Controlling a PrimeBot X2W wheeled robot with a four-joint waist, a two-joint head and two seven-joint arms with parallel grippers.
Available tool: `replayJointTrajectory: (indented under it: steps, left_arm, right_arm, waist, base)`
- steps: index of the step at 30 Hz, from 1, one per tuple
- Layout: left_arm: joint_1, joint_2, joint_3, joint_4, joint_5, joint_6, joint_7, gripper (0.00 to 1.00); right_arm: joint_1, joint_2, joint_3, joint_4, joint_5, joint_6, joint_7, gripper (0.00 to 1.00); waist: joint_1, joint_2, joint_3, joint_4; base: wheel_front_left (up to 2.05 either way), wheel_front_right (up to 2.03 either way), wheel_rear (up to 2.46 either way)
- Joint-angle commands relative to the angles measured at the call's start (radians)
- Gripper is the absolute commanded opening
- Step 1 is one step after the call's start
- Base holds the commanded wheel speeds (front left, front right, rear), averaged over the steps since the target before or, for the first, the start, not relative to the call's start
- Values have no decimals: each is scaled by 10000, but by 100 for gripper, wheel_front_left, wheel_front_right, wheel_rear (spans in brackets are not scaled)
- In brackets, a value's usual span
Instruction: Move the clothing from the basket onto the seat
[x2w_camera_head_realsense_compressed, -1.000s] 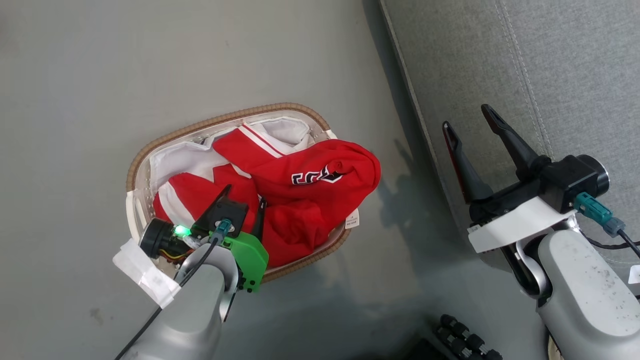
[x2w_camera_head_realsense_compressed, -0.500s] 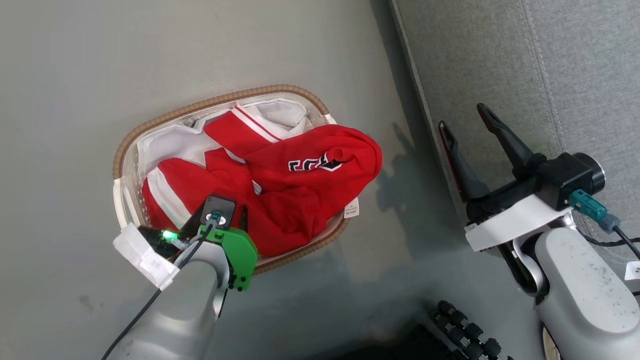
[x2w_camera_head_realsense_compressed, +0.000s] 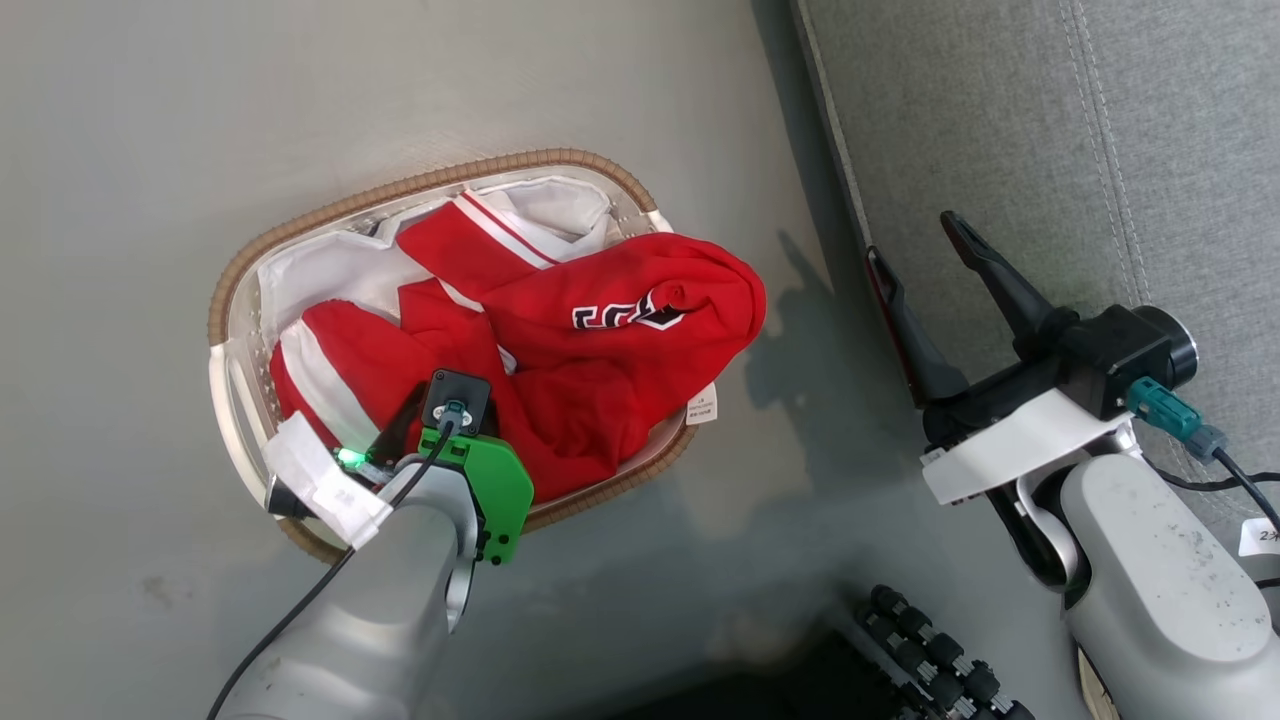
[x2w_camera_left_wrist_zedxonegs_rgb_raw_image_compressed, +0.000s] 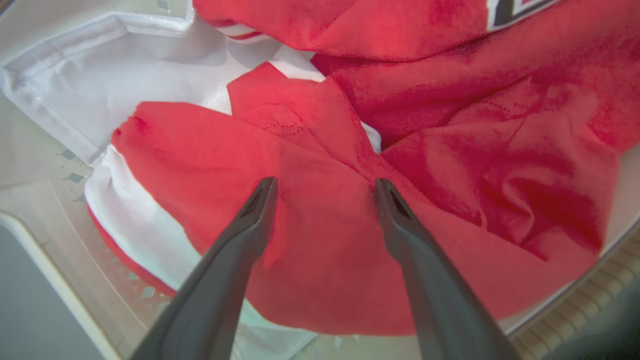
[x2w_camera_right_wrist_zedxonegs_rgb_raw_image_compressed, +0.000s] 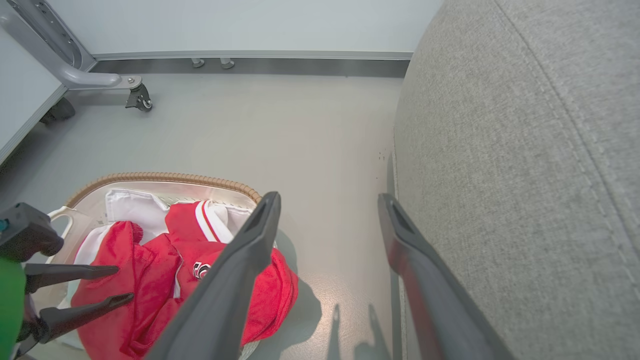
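The red clothing (x2w_camera_head_realsense_compressed: 560, 340) with white stripes and lettering lies bunched in the white basket (x2w_camera_head_realsense_compressed: 400, 190) on the floor, one fold hanging over the basket's right rim. My left gripper (x2w_camera_left_wrist_zedxonegs_rgb_raw_image_compressed: 325, 182) points down into the basket's near-left part, open, its fingertips straddling a red fold (x2w_camera_left_wrist_zedxonegs_rgb_raw_image_compressed: 320, 235); I cannot tell whether they touch it. From the right wrist view the same gripper (x2w_camera_right_wrist_zedxonegs_rgb_raw_image_compressed: 125, 284) hangs just over the cloth. My right gripper (x2w_camera_head_realsense_compressed: 912, 237) stands open and empty over the left edge of the grey seat (x2w_camera_head_realsense_compressed: 1000, 120), to the right of the basket.
Grey floor (x2w_camera_head_realsense_compressed: 150, 120) surrounds the basket. A wheeled metal frame with a caster (x2w_camera_right_wrist_zedxonegs_rgb_raw_image_compressed: 137, 97) stands by the far wall. My dark ribbed base (x2w_camera_head_realsense_compressed: 930, 660) shows at the bottom. A white label (x2w_camera_head_realsense_compressed: 703, 410) hangs over the basket's right rim.
My left gripper has tipped steeper and sunk closer to the red cloth near the basket's near-left side. The head camera has shifted a little. The right arm has moved down a little.
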Motion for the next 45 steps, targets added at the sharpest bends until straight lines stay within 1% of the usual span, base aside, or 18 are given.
replayJointTrajectory:
  steps: [1,4,8,17,28,29,30,31,32,33,39,45]
  left_arm:
    - [-265,74,-102,68,-47,180,53,100]
    - [-383,70,-419,302,-96,455,329,100]
    - [-618,72,-669,320,-330,634,498,100]
    - [-1303,72,-1156,579,-662,607,806,100]
    - [-1876,77,-1526,1128,-906,449,1139,100]
    - [-1893,77,-1548,1158,-936,423,1161,92]
    - [-1909,77,-1562,1175,-973,426,1159,57]
    - [-1934,77,-1584,1197,-1006,416,1131,39]
    - [-1949,77,-1606,1203,-1031,378,1102,14]
    - [-1951,75,-1603,1220,-1075,351,1094,0]
    - [-1882,77,-1740,1250,-1222,184,1007,0]
    - [-1412,72,-1662,998,-1610,47,222,0]
  right_arm:
    - [-112,-8,-43,13,50,-3,-46,100]
    - [-116,-63,-119,0,5,-3,-46,100]
    - [-153,-90,-172,-73,-30,-3,-44,100]
    - [-353,-128,-187,-310,-10,-3,-44,100]
    - [-470,-85,-226,-418,46,-3,-44,100]
    - [-473,-78,-226,-416,51,-3,-46,100]
    - [-474,-68,-222,-417,53,-3,-46,100]
    - [-479,-62,-219,-423,52,-3,-46,100]
    - [-484,-54,-220,-429,57,-3,-46,100]
    - [-481,-46,-230,-430,55,-3,-46,100]
    - [-446,-51,-279,-376,61,-3,-46,100]
    - [-378,21,-239,-223,108,-3,-46,100]
  waist:
    - [0,0,96,-9]
    - [0,0,250,37]
    - [0,0,480,114]
    - [0,0,1039,140]
    - [0,0,1625,137]
    - [0,0,1659,142]
    - [0,0,1683,143]
    - [0,0,1709,145]
    - [0,0,1725,147]
    - [0,0,1737,155]
    - [0,0,1689,254]
    - [0,0,1078,294]
  base:
    - [0,0,0]
    - [0,0,0]
    - [0,0,0]
    - [0,0,0]
    - [0,0,0]
    - [0,0,0]
    - [0,0,0]
    - [0,0,0]
    - [0,0,0]
    - [0,0,0]
    - [0,0,0]
    - [0,0,0]
